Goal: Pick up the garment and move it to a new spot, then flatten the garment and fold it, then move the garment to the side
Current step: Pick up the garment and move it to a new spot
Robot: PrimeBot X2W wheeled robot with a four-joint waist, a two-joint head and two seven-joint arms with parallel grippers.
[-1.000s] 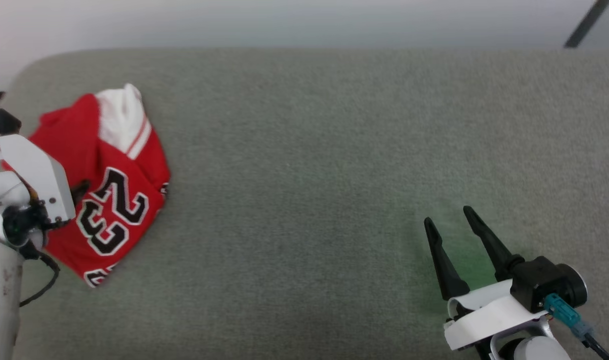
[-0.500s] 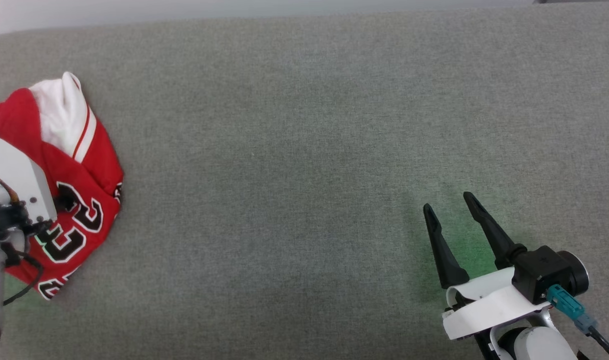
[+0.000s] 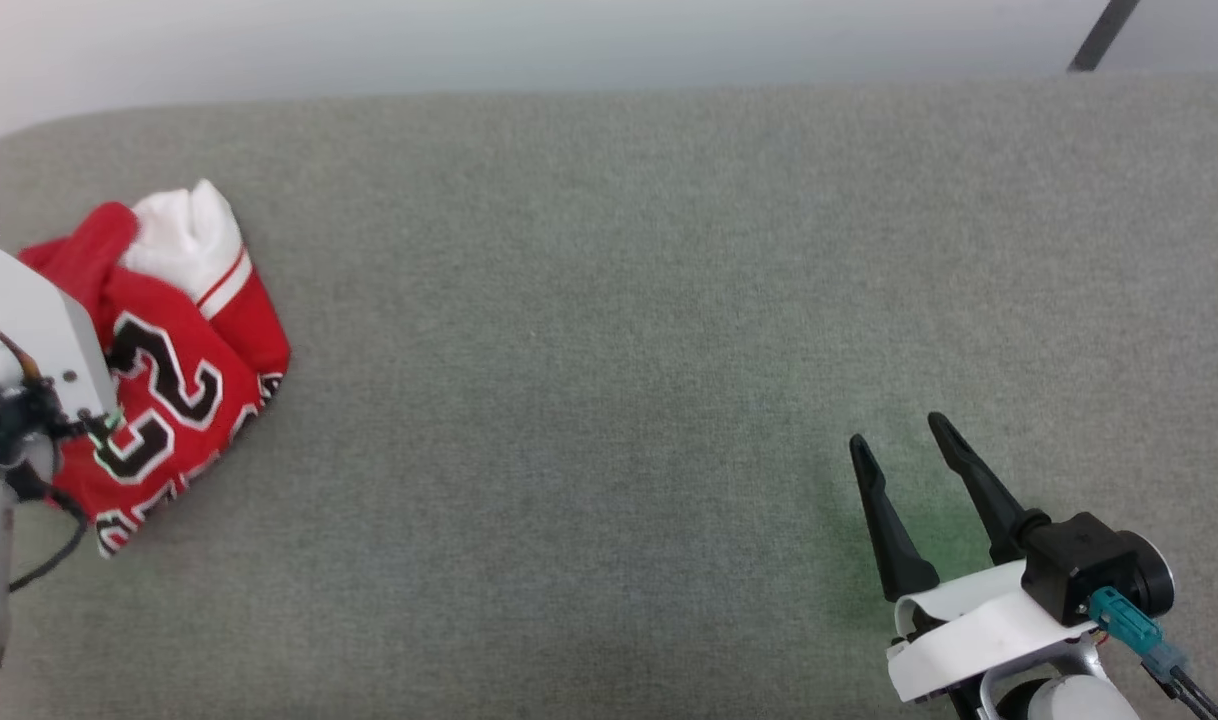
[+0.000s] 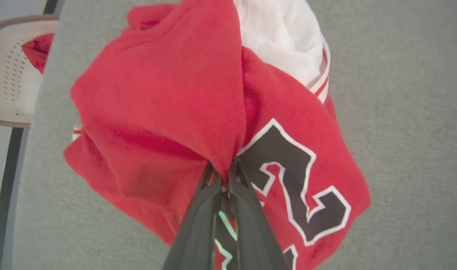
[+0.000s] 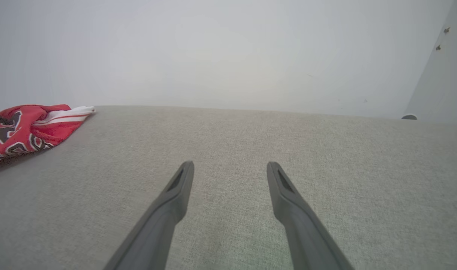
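Left fingers (image 4: 196, 221) pinch the garment (image 4: 164, 93)

- The table (image 3: 609, 300) has a grey woven fabric top with a rounded far-left corner.
- The garment (image 3: 184, 370) lies bunched at the table's left end: red cloth, a white sleeve on the far side, and a black number 23.
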